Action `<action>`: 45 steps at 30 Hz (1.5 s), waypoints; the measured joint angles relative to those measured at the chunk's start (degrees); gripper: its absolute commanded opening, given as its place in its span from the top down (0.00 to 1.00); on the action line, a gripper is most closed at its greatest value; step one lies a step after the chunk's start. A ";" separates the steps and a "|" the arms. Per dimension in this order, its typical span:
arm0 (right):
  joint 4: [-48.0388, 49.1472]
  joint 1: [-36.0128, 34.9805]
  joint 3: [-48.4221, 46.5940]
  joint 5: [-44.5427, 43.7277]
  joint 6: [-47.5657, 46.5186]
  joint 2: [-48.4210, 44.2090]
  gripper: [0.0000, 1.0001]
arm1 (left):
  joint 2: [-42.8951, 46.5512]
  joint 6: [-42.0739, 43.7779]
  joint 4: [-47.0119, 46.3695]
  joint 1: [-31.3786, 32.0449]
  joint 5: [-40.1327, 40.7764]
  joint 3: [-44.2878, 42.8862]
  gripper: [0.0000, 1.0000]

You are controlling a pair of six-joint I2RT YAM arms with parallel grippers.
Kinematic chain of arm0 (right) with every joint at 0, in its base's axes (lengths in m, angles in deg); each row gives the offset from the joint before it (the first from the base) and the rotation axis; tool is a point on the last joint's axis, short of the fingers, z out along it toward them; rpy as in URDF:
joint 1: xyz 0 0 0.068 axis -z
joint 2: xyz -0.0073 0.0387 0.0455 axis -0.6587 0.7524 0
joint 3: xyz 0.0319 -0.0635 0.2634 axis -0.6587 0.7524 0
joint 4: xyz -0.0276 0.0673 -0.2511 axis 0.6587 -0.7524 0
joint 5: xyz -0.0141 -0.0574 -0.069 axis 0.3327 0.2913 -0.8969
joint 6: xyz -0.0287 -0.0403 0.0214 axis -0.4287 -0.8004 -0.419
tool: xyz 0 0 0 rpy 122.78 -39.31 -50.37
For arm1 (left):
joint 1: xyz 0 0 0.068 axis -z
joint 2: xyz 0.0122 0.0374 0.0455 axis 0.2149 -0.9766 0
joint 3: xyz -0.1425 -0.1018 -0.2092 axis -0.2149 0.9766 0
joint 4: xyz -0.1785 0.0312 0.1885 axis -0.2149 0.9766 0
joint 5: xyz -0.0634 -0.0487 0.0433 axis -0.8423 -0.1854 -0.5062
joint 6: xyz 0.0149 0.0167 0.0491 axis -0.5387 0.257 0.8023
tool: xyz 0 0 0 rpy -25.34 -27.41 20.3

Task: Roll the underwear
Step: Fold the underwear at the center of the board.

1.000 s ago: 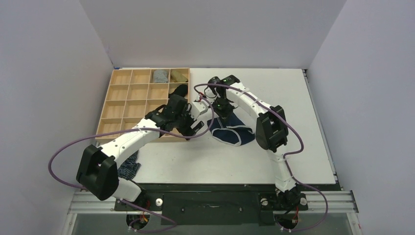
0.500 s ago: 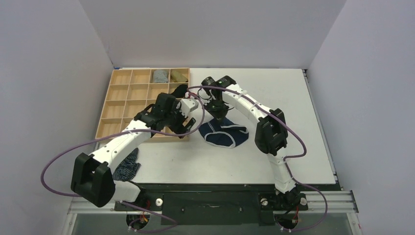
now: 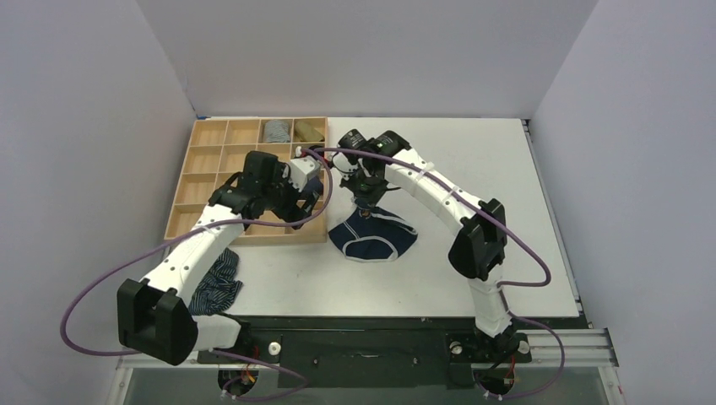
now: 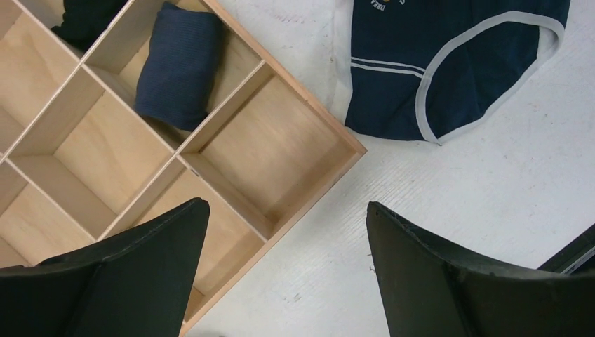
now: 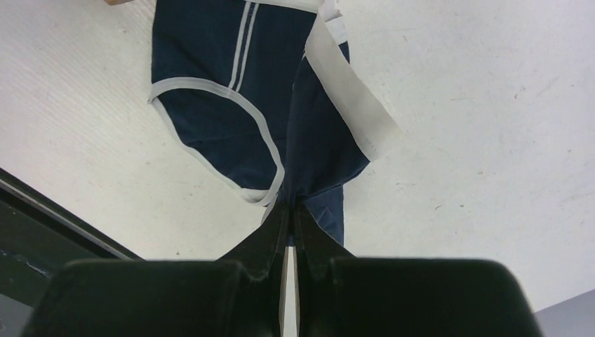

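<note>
The underwear is navy with white trim and lies bunched on the white table just right of the wooden tray's near corner. My right gripper stands over its far edge, shut on a pinch of the navy fabric. In the right wrist view the fingertips meet on a lifted fold of the underwear, with the white waistband trailing away. My left gripper hovers open over the tray's near right corner. In the left wrist view it holds nothing, and the underwear lies ahead to the right.
The wooden tray with many cells fills the left side. A navy roll and a black item sit in its cells, and grey and olive rolls at the back. A striped garment lies near the left arm's base.
The right gripper has dragged the underwear left toward the tray, still shut on it. The left arm has drawn back left over the tray, staying open.
</note>
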 measured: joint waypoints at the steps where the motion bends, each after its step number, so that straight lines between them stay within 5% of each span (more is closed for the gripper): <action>1: 0.04 -0.50 0.00 -0.04 0.15 -0.07 1.00 | 0.33 0.04 0.31 -0.59 -0.22 -0.11 0.19; 17: 1.05 -5.42 0.94 0.11 2.75 0.50 1.00 | 3.41 1.46 5.42 -9.99 -4.13 -0.35 0.19; 31: 2.56 -7.15 0.94 2.95 2.58 10.86 0.95 | 4.79 2.64 8.50 -11.23 -5.88 -0.35 0.19; 45: 4.52 -8.55 0.11 6.40 2.97 11.10 0.76 | 6.67 4.52 11.61 -13.68 -7.50 -0.35 0.19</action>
